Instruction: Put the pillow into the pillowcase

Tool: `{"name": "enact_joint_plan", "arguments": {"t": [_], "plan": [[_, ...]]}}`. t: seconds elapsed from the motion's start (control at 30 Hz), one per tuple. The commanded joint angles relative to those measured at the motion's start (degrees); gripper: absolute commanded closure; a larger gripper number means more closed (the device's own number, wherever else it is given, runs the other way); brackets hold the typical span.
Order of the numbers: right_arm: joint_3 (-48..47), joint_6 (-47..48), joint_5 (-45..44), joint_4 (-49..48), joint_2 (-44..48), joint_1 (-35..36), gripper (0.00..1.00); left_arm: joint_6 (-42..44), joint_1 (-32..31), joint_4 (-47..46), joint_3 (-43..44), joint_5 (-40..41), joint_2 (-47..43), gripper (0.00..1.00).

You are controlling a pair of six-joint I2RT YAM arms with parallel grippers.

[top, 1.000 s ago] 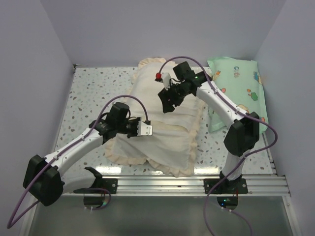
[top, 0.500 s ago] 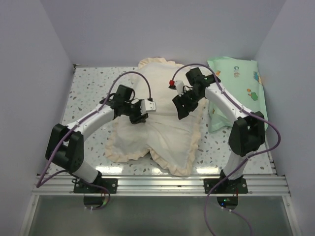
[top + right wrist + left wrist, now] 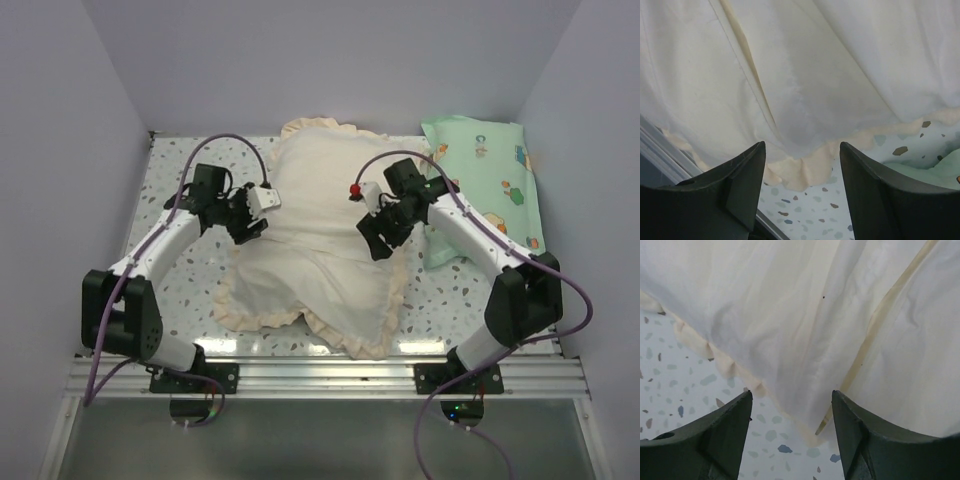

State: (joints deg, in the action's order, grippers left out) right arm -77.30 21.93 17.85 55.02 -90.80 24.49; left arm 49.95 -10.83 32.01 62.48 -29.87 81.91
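The whole worktop (image 3: 170, 180) is viewed from high above its 6 o'clock edge, faced toward 12 o'clock. The wrist views are taken close and downward: past the left pincer (image 3: 791, 401) onto the pillowcase (image 3: 790, 315) edge at 9 o'clock, past the right pincer (image 3: 802, 150) onto its 3 o'clock edge. Cream fabric and speckled worktop are shared by all three.

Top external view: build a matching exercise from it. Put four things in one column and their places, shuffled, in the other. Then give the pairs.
1. pillowcase
2. mint-green pillow
3. left tool
4. right tool

A. open, over the pillowcase's right edge
B. along the right side of the table
C. spread out mid-table, cream face up
D. open, over the pillowcase's left edge

Pairs: 1-C, 2-B, 3-D, 4-A
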Motion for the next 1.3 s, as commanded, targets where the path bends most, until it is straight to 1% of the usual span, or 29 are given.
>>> {"name": "enact_joint_plan", "arguments": {"t": [0.0,0.1,0.2,0.23,0.27,0.3,0.33,0.37,0.4,0.5,0.53,0.6,0.63,0.67,0.7,0.73,0.77,0.8,0.83,0.87,0.9,0.93,0.97,1.0,1.03,1.07,1.13,1.17,1.27], "plan": [[0.39,0.39,-2.38,-4.49,-1.04,1.52,0.35,-0.47,0.63,-3.00,-0.69,2.01,4.83,0.32],[0.74,1.62,-1.32,-3.44,-2.35,3.10,0.38,-0.82,0.64,-2.83,0.27,0.52,7.64,0.33],[2.76,3.54,0.43,-2.12,-3.76,4.77,0.44,0.41,0.63,0.94,1.77,-0.19,10.81,0.52],[4.24,4.34,1.83,-1.07,-4.29,5.30,0.48,-0.20,0.63,1.04,2.21,0.42,11.60,0.70],[4.78,5.22,2.97,-0.02,-5.16,5.74,0.53,-1.08,0.81,0.60,2.47,0.60,13.26,0.76],[4.96,7.31,4.29,3.48,-6.56,6.79,0.67,-1.70,0.90,0.51,3.00,0.60,14.23,0.82],[4.79,8.12,6.13,5.08,-9.10,7.23,0.76,-2.40,0.90,0.95,5.26,0.43,15.37,0.95],[4.79,8.47,9.72,6.14,-10.34,7.93,0.84,-2.93,0.99,0.60,6.68,0.77,17.74,1.00],[4.79,9.00,11.75,7.10,-11.14,8.38,0.98,-3.72,1.25,-0.19,8.34,1.82,18.98,1.00],[2.87,6.73,15.71,4.66,-12.29,11.80,1.00,-5.56,1.86,-2.65,17.74,7.09,24.42,1.00],[1.72,5.94,16.86,3.87,-13.25,13.29,1.00,-6.61,3.17,-2.57,24.12,8.41,27.40,1.00],[-2.91,1.48,19.49,-0.41,-14.83,18.29,1.00,-7.58,5.02,-1.69,31.09,9.56,30.58,0.98],[-4.69,-0.73,20.20,-2.79,-15.97,20.31,1.00,-8.37,5.46,-1.17,37.48,12.09,33.46,0.88],[-6.79,-3.36,20.38,-5.51,-18.24,23.64,1.00,-8.82,5.82,-0.46,40.67,12.64,34.62,0.76],[-11.16,-9.57,20.21,-11.72,-19.40,25.07,1.00,-11.26,6.78,0.50,43.58,12.47,35.42,0.57],[-13.82,-12.67,20.12,-14.31,-20.63,25.95,0.93,-13.02,7.40,1.03,47.26,10.38,35.34,0.51],[-17.06,-14.97,20.38,-15.38,-23.77,26.39,0.80,-14.95,8.10,1.39,48.25,8.79,34.73,0.45],[-25.45,-16.64,19.17,-12.08,-25.37,26.05,0.72,-19.50,9.58,2.00,48.70,7.03,33.85,0.38],[-28.93,-16.49,18.63,-9.78,-26.69,24.31,0.66,-21.28,10.30,4.61,48.53,2.40,31.58,0.37],[-30.88,-16.14,18.54,-8.46,-25.83,22.64,0.62,-22.26,10.74,6.38,47.83,0.18,30.08,0.36],[-31.24,-16.65,19.15,-8.09,-24.26,20.53,0.58,-23.57,10.74,8.57,44.08,-0.62,28.24,0.34],[-30.55,-17.10,21.77,-8.61,-22.59,17.99,0.54,-24.02,10.74,8.42,40.74,-0.63,23.43,0.34],[-29.41,-17.80,22.14,-9.40,-21.01,13.00,0.49,-24.29,12.13,7.72,36.79,-0.89,20.51,0.34],[-27.31,-18.32,21.53,-10.54,-17.77,10.60,0.48,-24.29,12.15,6.24,32.23,-0.63,17.70,0.34],[-26.34,-17.72,19.88,-10.64,-16.78,8.58,0.47,-24.20,12.06,3.53,24.09,-0.02,12.80,0.34],[-25.54,-15.10,15.77,-10.55,-15.82,5.86,0.48,-24.90,12.06,1.93,20.61,0.94,10.92,0.34],[-23.69,-11.58,10.39,-8.89,-15.54,4.52,0.49,-26.74,12.06,-1.06,14.46,3.66,8.63,0.34],[-22.99,-8.43,3.93,-8.53,-15.54,4.08,0.50,-27.79,12.06,-1.94,13.38,4.46,8.53,0.35],[-18.60,-6.56,-6.72,-11.95,-16.24,2.06,0.52,-34.12,12.23,-2.84,13.54,11.48,10.37,0.36]]}}
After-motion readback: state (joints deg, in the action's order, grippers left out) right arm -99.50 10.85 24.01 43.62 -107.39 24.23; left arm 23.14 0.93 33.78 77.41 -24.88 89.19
